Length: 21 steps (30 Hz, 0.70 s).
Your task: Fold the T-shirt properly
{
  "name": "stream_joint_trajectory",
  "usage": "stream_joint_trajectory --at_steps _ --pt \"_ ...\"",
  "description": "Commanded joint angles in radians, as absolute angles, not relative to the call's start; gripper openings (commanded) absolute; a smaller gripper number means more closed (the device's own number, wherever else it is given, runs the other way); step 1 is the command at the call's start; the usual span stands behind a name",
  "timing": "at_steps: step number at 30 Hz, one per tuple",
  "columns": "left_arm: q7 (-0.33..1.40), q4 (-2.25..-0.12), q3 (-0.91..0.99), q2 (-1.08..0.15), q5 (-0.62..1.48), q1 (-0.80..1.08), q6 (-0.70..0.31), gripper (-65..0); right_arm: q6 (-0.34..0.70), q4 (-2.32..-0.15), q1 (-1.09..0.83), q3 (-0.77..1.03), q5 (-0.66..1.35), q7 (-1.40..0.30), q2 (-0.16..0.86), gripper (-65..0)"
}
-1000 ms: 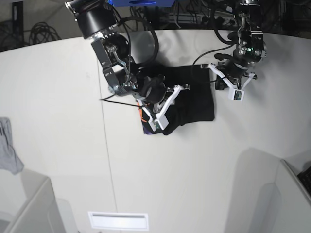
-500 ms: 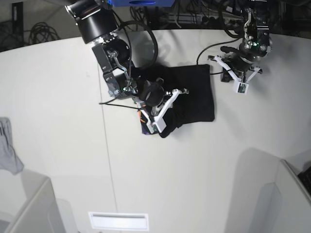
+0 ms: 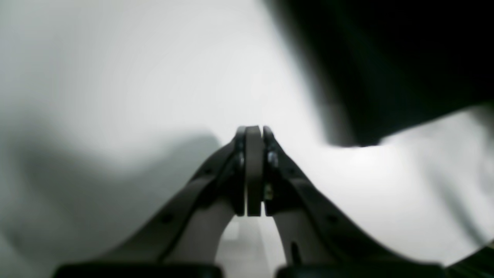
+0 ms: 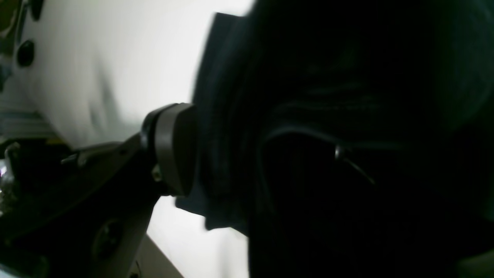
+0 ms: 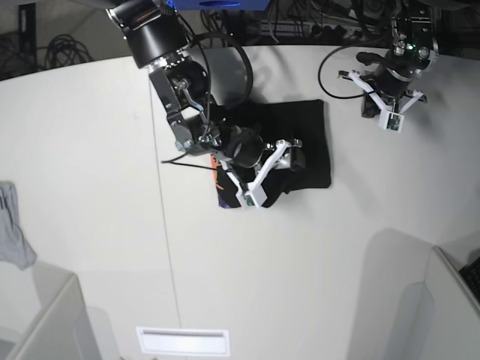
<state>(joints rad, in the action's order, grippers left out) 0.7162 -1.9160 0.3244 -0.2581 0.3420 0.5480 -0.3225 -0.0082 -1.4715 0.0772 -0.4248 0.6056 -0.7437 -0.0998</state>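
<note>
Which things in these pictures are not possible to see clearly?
- Right wrist view: the right tool shows one pad; the T-shirt hides the other.
- Base view: the orange print is too small to read.
- Left wrist view: the table is blurred.

My white table [image 5: 90,195] curves away; dark cables [image 5: 60,49] tangle beyond its far edge, grey cloth scrap [image 5: 13,236] at left.

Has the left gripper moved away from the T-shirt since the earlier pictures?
Yes. The left gripper, jaws closed and empty, has gone up and to the right in the base view, away from the T-shirt.
</note>
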Motion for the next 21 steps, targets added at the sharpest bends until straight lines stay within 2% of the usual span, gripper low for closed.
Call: stream_joint_trajectory --at_steps 1,5,17,21 --pt "0.7 -1.934 0.357 -0.268 0.348 0.565 -0.355 -65.0 0.001 -1.492 0.096 -0.426 0.619 -0.727 -0.111 -25.4" --pt "0.7 -1.931 0.475 -0.265 0.349 0.598 -0.437 -65.0 0.001 -1.495 0.104 -0.481 0.619 -0.727 -0.113 -25.4" --pt "0.7 -1.929 0.63 -0.262 0.349 0.615 -0.51 -65.0 0.001 -1.498 0.188 -0.765 0.619 -0.727 -0.127 -25.4" --pt "0.7 -1.929 0.63 -0.262 0.349 0.611 -0.512 -65.0 0.001 -1.592 0.196 -0.806 0.616 -0.728 -0.119 -25.4"
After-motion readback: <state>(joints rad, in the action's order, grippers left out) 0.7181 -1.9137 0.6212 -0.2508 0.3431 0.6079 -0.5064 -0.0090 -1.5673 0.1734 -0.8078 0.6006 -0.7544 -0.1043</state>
